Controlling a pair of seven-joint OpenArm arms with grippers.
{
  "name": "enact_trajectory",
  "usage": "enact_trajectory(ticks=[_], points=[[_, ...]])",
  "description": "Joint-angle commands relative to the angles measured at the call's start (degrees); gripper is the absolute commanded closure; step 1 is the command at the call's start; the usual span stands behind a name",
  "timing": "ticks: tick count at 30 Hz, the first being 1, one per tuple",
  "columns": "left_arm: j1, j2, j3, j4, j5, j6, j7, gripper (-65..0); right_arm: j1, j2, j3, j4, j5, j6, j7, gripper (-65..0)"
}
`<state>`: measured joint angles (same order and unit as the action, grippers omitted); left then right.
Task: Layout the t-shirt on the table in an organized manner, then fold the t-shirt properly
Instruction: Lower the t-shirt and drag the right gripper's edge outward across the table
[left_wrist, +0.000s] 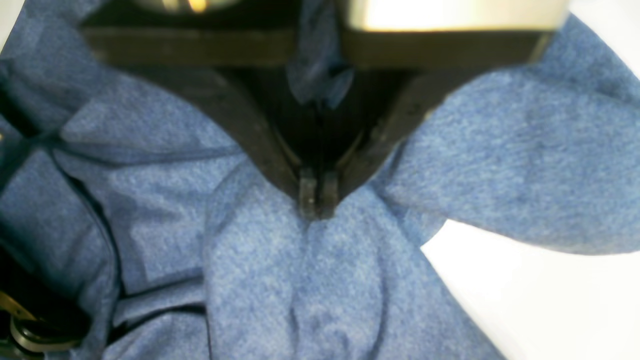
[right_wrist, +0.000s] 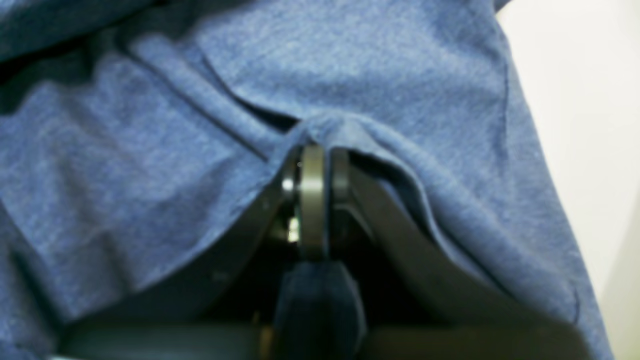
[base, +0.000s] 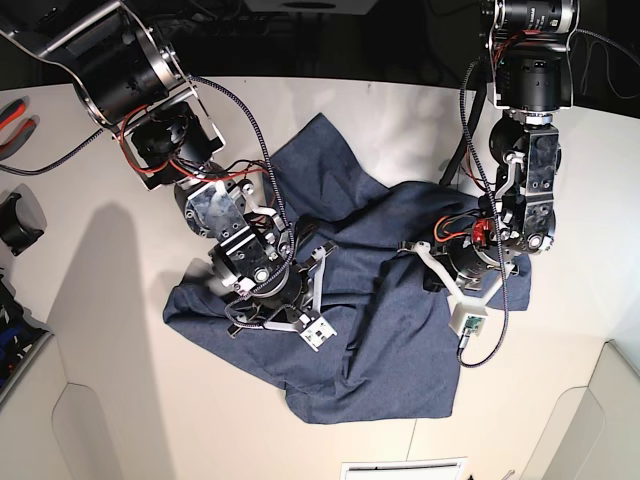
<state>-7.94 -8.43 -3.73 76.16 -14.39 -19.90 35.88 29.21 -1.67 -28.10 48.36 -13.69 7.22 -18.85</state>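
The slate-blue t-shirt (base: 385, 320) lies crumpled and bunched in the middle of the white table (base: 110, 350); no lettering shows. In the left wrist view my left gripper (left_wrist: 316, 200) is shut, its dark fingertips pinching a ridge of the t-shirt (left_wrist: 500, 165), with cloth also caught between the fingers higher up. In the base view the left gripper (base: 435, 262) sits on the shirt's right part. My right gripper (right_wrist: 317, 162) is shut on a fold of the t-shirt (right_wrist: 150, 165), which drapes over its tips. In the base view the right gripper (base: 298, 285) rests on the shirt's left part.
Red-handled pliers (base: 15, 115) and a black holder (base: 15, 225) lie at the table's left edge. Raised white corner panels stand at the front left (base: 35, 425) and front right (base: 605, 415). Cables hang along both arms above the cloth.
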Motion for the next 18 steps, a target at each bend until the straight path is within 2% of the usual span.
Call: enact_trajectory(ticks=[1,5,10,14,18], points=[[-1.1,-0.3,-0.1,1.0,-0.5,-0.3,-1.8,0.0,1.5,0.0,0.2,1.6,-1.8,-1.2,0.9,0.0],[-1.1,-0.3,-0.1,1.0,0.3,-0.3,-1.9,0.0,-0.2,2.1,0.2,8.7,-4.6,-3.0,-4.6,0.0],[-1.1,-0.3,-0.1,1.0,0.3,-0.3,-1.8,0.0,-5.7,7.4,0.2,26.2,-4.5,-2.8,-10.3,0.0],[-1.1,-0.3,-0.1,1.0,0.3,-0.3,-1.8,0.0,-10.2,11.9,0.2,38.6,-4.5,-2.8,-18.2,0.0],[-1.1,-0.3,-0.1,1.0,0.3,-0.3,-1.8,0.0,-13.4,15.8,0.2,44.6,-4.5,-2.8,-26.4,0.0]])
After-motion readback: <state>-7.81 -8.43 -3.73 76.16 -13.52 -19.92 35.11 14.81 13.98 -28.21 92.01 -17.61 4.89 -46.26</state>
